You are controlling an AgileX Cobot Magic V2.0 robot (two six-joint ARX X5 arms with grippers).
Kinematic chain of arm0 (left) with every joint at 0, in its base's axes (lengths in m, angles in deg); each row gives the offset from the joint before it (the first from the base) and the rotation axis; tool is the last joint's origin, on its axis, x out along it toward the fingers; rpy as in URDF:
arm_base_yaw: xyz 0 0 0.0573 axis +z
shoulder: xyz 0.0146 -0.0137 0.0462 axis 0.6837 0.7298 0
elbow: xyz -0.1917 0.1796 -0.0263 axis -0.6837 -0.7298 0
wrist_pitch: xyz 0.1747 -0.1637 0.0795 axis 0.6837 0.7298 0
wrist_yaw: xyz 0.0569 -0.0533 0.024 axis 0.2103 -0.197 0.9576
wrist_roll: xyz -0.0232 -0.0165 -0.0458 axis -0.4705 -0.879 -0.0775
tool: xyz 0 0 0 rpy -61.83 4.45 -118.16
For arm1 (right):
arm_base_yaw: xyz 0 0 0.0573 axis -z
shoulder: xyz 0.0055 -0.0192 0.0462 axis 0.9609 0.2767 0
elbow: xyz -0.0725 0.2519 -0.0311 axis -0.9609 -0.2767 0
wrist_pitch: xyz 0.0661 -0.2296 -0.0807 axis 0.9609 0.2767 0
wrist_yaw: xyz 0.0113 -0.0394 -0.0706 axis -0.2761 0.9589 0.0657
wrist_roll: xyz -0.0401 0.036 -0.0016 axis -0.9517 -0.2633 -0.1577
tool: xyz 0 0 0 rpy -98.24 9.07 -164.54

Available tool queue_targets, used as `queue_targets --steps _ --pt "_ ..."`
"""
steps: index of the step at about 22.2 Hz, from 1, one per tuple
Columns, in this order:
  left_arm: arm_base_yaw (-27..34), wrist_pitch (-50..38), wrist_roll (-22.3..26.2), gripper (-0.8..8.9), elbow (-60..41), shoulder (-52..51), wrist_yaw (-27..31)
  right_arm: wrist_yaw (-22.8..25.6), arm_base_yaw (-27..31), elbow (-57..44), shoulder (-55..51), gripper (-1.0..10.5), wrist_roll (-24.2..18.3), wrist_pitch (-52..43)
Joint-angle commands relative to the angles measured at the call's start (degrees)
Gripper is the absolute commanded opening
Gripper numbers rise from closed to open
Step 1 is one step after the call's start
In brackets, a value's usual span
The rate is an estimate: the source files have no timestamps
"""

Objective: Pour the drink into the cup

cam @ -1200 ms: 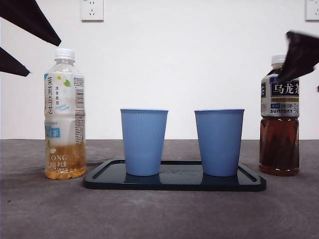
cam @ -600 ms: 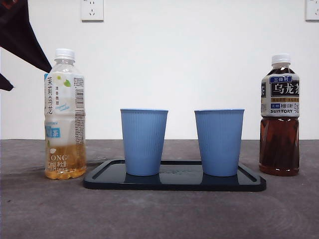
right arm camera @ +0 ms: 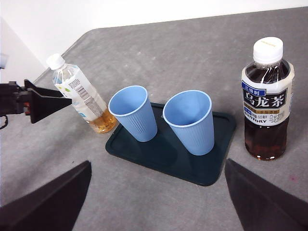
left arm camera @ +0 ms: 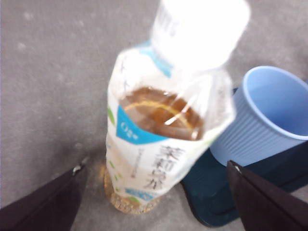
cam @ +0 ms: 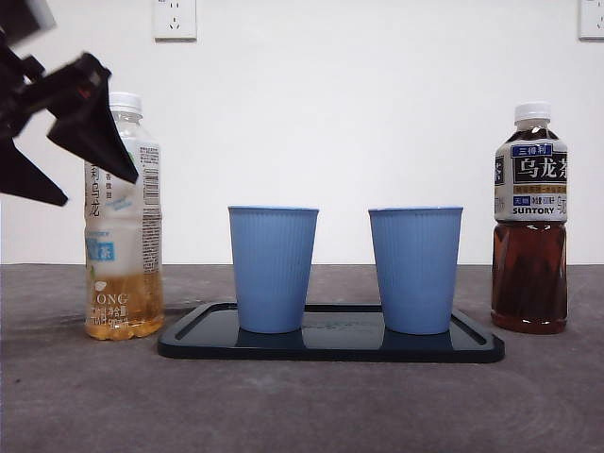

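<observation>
Hovering at the pale tea bottle (cam: 123, 217): left gripper (cam: 66, 142) is still short of it, jaws spread wide, not yet around it, not touching it. In the left wrist view the bottle (left arm camera: 163, 130) stands upright ahead of the jaws, capped, with amber liquid low in it. Just beyond it is the near blue cup (left arm camera: 269, 115) on the dark tray (left arm camera: 216, 192). Right gripper (right arm camera: 154, 192) is held high and well back from everything, jaws wide apart. Ahead of it: both blue cups (right arm camera: 132, 113) (right arm camera: 190, 120) upright side by side on the tray (right arm camera: 168, 154), and the dark oolong bottle (right arm camera: 267, 101) capped and standing off the tray's far side from the pale bottle.
</observation>
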Motion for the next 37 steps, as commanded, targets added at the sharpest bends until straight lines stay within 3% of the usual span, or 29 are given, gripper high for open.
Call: queue_targets --steps 1,17,29,37 --pt "-0.9 -3.0 0.3 4.65 0.2 2.4 0.1 0.1 -0.2 1.0 0.3 4.4 -1.5 -0.3" --pt "-3.1 -17.2 0.7 4.13 0.1 10.8 4.4 1.6 -0.2 1.0 0.3 4.4 -2.3 -0.4" --pt "-3.1 -20.0 0.7 1.17 0.1 10.9 4.7 1.6 -0.2 1.0 0.3 4.4 -2.3 -0.4" --pt "-3.4 -16.8 0.8 1.08 0.7 6.4 4.7 1.6 -0.2 1.0 0.3 4.4 -2.4 -0.9"
